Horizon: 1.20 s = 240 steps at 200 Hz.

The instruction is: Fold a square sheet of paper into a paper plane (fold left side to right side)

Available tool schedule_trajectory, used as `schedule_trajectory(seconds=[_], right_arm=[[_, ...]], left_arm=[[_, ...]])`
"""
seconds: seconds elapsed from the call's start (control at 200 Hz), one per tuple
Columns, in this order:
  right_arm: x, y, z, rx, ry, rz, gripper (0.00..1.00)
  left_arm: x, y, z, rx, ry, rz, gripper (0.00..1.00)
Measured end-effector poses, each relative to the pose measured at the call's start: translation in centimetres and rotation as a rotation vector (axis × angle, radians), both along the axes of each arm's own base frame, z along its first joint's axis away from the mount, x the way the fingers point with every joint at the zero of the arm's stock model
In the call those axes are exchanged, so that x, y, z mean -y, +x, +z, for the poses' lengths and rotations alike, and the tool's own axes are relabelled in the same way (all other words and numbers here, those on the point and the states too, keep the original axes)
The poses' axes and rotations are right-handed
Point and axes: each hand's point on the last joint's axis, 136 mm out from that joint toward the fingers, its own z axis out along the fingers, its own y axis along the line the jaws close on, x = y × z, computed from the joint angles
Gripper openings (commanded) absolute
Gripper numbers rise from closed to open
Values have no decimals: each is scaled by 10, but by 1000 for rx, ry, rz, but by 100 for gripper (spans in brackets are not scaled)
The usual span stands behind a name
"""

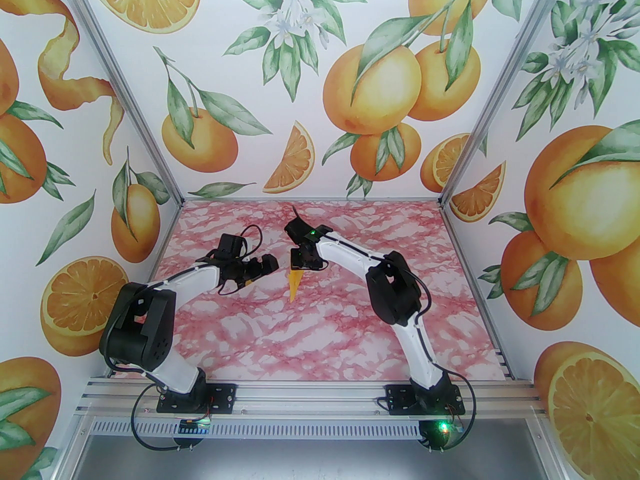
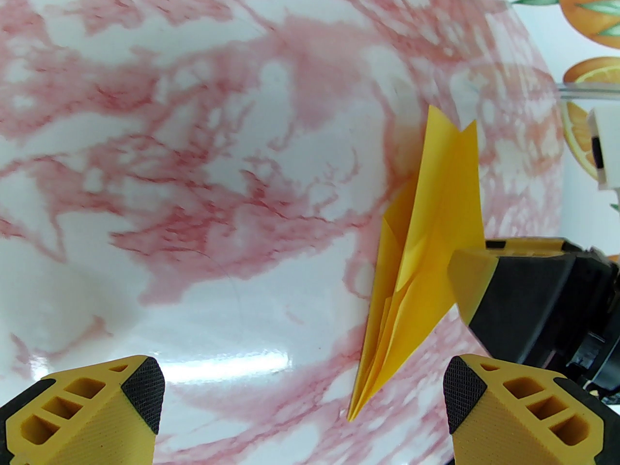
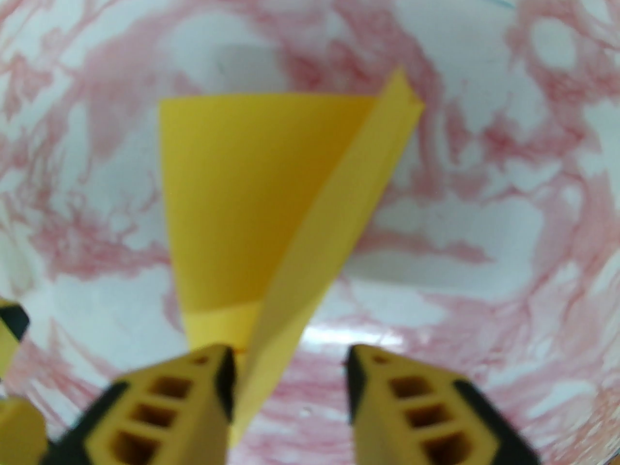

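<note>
The square sheet of paper is folded into a narrow pointed yellow-orange paper plane (image 1: 294,284) lying on the pink marble table, tip toward the near edge. In the left wrist view the paper plane (image 2: 431,230) has layered flaps that spread a little. My right gripper (image 1: 302,264) hangs over its wide far end, jaws apart. In the right wrist view a raised flap of the paper plane (image 3: 319,240) stands between those jaws, against the left fingertip (image 3: 213,385). My left gripper (image 1: 264,266) is wide open just left of the plane, and my left gripper (image 2: 302,395) holds nothing.
The pink marble table (image 1: 320,333) is walled on three sides by orange-fruit printed panels (image 1: 300,83). A finger (image 2: 472,279) of the right arm reaches in at the plane's right side in the left wrist view. Both arm bases sit on the aluminium rail (image 1: 310,403).
</note>
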Motion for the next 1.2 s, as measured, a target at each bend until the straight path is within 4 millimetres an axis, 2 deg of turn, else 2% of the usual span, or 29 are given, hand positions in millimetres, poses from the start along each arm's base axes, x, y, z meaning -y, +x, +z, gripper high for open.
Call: schedule_trajectory(seconds=[0.135, 0.24, 0.3, 0.415, 0.53, 0.605, 0.686, 0.751, 0.981, 1.201], right_arm=[[19, -13, -10, -28, -13, -31, 32], [33, -19, -16, -50, 5, -63, 32], [38, -21, -19, -59, 24, -77, 32], [43, -22, -26, -75, 63, -99, 32], [40, -19, -23, -69, 114, -110, 31], [37, -18, -23, -69, 144, -113, 31], [36, -18, -24, -75, 165, -119, 31], [36, -17, -23, -76, 180, -125, 31], [37, -18, -23, -76, 213, -134, 31], [40, -20, -23, -77, 218, -144, 31]], left_arm=[[10, -4, -1, 2, 19, -31, 100], [26, -8, -2, 5, 33, -79, 94], [38, -11, -2, 13, 41, -118, 87], [63, -22, -3, 24, 55, -196, 81], [80, -34, -8, 32, 75, -269, 75], [89, -37, -12, 42, 98, -312, 67], [94, -33, -13, 60, 124, -339, 65], [96, -27, -13, 79, 146, -348, 57], [98, -7, -16, 115, 215, -362, 56], [98, -11, -31, 79, 232, -370, 56]])
